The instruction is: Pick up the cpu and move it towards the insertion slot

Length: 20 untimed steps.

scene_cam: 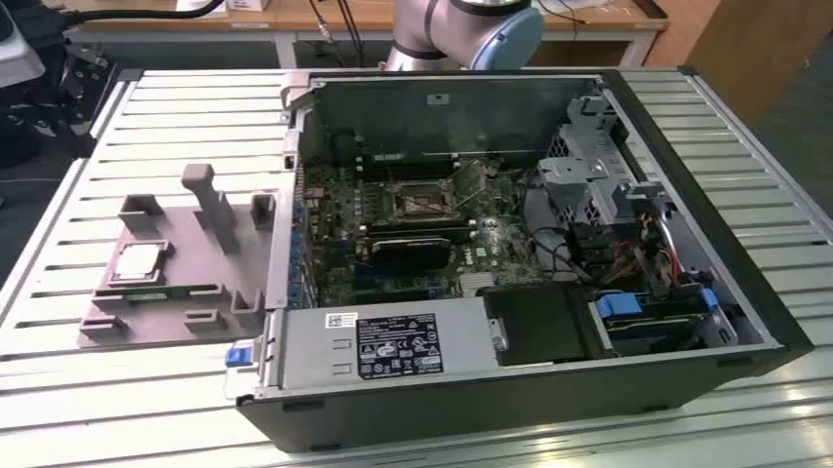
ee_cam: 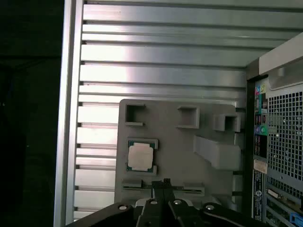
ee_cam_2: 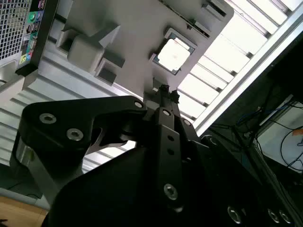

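The cpu (scene_cam: 139,261) lies flat in a recess of a grey holder plate (scene_cam: 124,327) on the exterior view's left, its silvery top facing up. Both wrist views show the cpu (ee_cam_2: 174,53) (ee_cam: 140,156) from well above. My gripper (ee_cam: 165,182) (ee_cam_2: 164,90) hangs high over the plate's edge, apart from the chip, its black fingers shut together with nothing between them. The insertion slot (scene_cam: 416,200) sits on the motherboard inside the open computer case (scene_cam: 677,253), a shiny bracket around it.
A green memory stick (scene_cam: 163,292) lies on the plate beside the chip. Grey posts (scene_cam: 209,205) stand up from the plate. The case wall (scene_cam: 289,195) rises between plate and motherboard. Everything rests on a slatted metal table (scene_cam: 78,195).
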Available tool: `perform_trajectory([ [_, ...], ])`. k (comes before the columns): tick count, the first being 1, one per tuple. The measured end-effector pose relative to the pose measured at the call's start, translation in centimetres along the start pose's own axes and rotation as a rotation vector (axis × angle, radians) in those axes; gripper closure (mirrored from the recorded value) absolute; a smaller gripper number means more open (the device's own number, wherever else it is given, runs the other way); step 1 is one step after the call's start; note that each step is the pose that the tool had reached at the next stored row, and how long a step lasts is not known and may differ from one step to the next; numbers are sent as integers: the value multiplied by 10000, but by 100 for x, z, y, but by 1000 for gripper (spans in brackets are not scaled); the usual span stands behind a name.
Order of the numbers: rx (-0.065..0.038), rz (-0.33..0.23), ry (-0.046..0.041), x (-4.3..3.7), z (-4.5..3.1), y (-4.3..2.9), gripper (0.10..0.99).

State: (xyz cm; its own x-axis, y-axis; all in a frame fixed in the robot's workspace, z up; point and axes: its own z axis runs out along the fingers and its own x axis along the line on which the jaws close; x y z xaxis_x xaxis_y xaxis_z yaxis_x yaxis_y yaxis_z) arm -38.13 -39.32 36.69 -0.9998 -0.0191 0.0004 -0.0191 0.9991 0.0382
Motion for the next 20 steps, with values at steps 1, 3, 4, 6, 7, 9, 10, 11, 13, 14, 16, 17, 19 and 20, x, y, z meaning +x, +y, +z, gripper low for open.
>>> perform_trajectory([
  [1,0,0,0,0,0,0,984],
  [3,0,0,1,0,0,0,984],
  [4,0,0,1,0,0,0,984],
  [6,0,0,1,0,0,0,984],
  [7,0,0,0,0,0,0,984],
  [9,0,0,0,0,0,0,984],
  [10,0,0,0,0,4,0,984],
  [11,-1,-1,-2,0,10,-1,984],
  [13,-1,-1,-15,2,26,-2,984],
  [14,1,-1,-23,3,36,-2,984],
  [16,1,-2,-37,6,67,-3,984],
  [17,1,-2,-37,7,85,-4,984],
  [19,1,-2,-38,9,121,-5,984],
  [20,1,-2,-38,9,139,-6,984],
])
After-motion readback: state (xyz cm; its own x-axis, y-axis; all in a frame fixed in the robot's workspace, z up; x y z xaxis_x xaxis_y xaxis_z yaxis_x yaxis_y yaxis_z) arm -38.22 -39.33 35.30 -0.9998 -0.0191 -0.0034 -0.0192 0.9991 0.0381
